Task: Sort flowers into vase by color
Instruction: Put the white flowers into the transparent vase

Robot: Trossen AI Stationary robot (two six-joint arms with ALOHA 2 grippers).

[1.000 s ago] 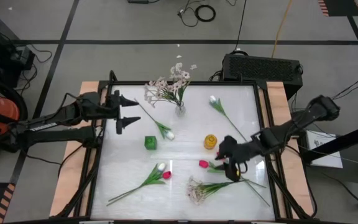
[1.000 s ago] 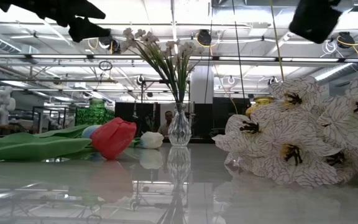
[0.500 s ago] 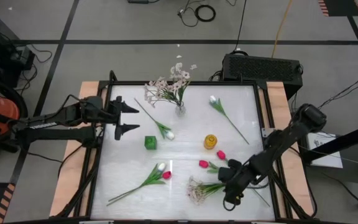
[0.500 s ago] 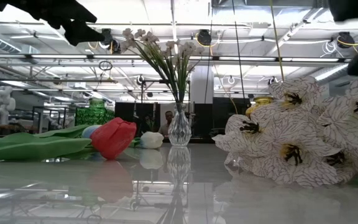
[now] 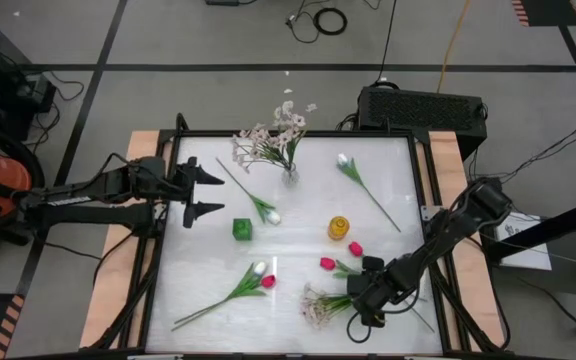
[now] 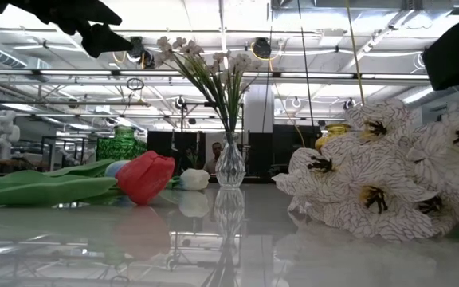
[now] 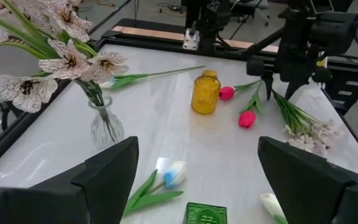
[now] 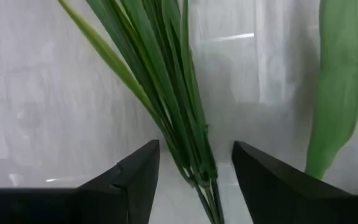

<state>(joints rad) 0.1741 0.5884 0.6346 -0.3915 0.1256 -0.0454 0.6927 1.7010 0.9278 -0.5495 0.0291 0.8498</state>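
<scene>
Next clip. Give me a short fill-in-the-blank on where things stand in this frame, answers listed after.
1. The right gripper is down over the stems of the blossom spray, fingers ____.
2. The glass vase holds a spray of pale ____.
3. The small bottle mid-table is ____ in colour.
4. The left gripper waits at the table's ____ edge.

Answers: open; blossoms; yellow; left

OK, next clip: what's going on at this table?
A two-armed robot is sorting artificial flowers into vases. The right pincer is low over the stems of a pale blossom spray near the table's front edge, fingers open either side of the stems, not yet closed. The left pincer waits open above the table's left side. One glass vase already holds a similar spray; pink and white tulips lie loose on the table, beside a yellow bottle and green cube.
</scene>
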